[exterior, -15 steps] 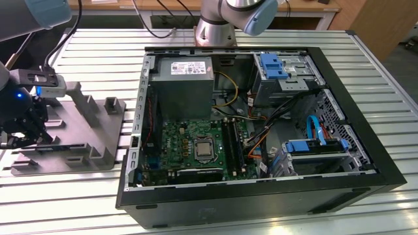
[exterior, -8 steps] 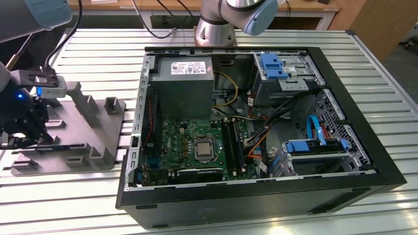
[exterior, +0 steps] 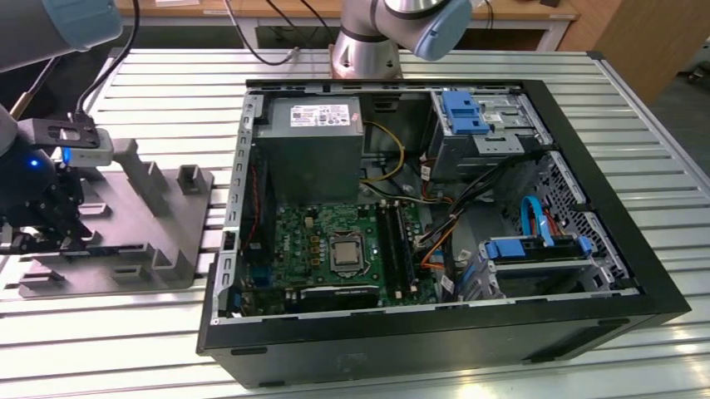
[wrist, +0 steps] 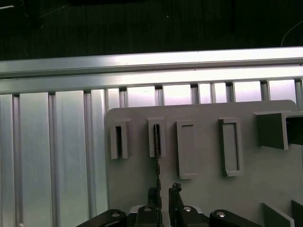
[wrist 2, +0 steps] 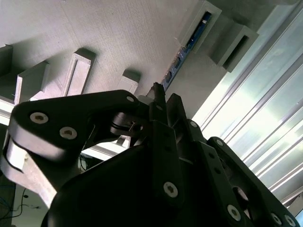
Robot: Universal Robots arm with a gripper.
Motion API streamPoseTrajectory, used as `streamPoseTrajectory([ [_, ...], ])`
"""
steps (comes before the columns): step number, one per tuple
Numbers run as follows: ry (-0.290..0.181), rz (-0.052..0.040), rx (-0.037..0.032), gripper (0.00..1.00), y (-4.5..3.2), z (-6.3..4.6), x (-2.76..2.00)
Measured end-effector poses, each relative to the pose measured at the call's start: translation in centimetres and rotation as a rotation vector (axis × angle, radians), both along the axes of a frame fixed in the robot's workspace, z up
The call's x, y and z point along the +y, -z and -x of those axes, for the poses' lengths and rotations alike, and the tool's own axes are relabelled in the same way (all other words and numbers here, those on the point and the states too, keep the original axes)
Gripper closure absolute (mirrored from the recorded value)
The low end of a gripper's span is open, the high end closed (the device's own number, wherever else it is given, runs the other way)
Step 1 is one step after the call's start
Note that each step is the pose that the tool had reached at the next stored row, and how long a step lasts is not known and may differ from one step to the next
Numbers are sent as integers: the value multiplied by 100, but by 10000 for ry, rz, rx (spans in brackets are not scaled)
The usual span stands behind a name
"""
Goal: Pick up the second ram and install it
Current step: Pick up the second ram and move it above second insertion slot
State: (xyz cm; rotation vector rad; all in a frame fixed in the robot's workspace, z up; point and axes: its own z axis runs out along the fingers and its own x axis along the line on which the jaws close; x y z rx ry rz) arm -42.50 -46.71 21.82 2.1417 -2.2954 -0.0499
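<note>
Black gripper (wrist: pixel 164 190), narrowly open & empty at exterior view's far left, straddles thin dark-blue second ram (wrist 2: pixel 188 46), upright in grey plastic holder (wrist: pixel 246 189). Best: centre jaws, clamp flat faces, lift straight w/o twisting.

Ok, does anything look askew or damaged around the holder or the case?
Nothing stands out. The second ram stands straight on edge in its slot of the grey fixture, with the hand right at it; the computer case lies open, cables inside.

The arm (exterior: pixel 56 25) hung above its gripper (wrist: pixel 164 191) — fingers (wrist: pixel 176 190) pointed downward, parallel, with only a narrow gap between their tips.
</note>
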Motion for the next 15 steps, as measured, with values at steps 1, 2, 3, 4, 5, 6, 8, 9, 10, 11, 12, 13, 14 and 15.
streamPoseTrajectory([
  [1,0,0,-1,76,0,0,0],
  [2,0,0,0,76,0,0,0],
  [3,0,0,0,76,0,0,0],
  [4,0,-1,-1,76,0,0,0],
  [5,0,-1,-1,75,0,0,0],
  [6,0,-1,-1,75,0,0,0],
  [8,-10,-2,-33,69,6,3,0],
  [9,-42,-1,-84,69,12,4,0],
  [10,-74,-1,-117,69,14,6,0],
  [11,-94,-1,-131,69,13,9,0],
  [12,-95,-1,-131,69,13,9,0],
  [13,-96,-1,-133,69,17,16,0],
  [14,-95,0,-132,69,19,24,0],
  [15,-96,-1,-133,69,25,27,0],
])
